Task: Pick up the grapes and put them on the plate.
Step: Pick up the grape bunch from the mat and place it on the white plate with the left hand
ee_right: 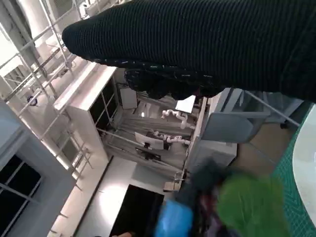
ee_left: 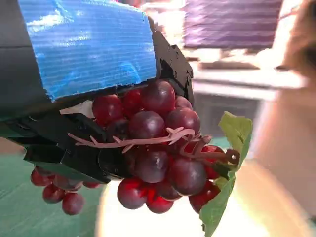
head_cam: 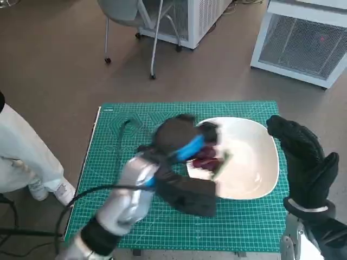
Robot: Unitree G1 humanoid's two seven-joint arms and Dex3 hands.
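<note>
One step seems left, the release. From the head view, my left hand [head_cam: 181,142] carries the grapes [head_cam: 206,158] over the left edge of the plate [head_cam: 255,157] on the green bench mat [head_cam: 162,216]; my right hand [head_cam: 306,162] waits at the plate's right, holding nothing, fingers apparently apart. The left wrist view shows the bunch clasped under my fingers [ee_left: 74,148], leaf [ee_left: 232,148] dangling. The right wrist view shows the glove and, blurred, the grapes.
</note>
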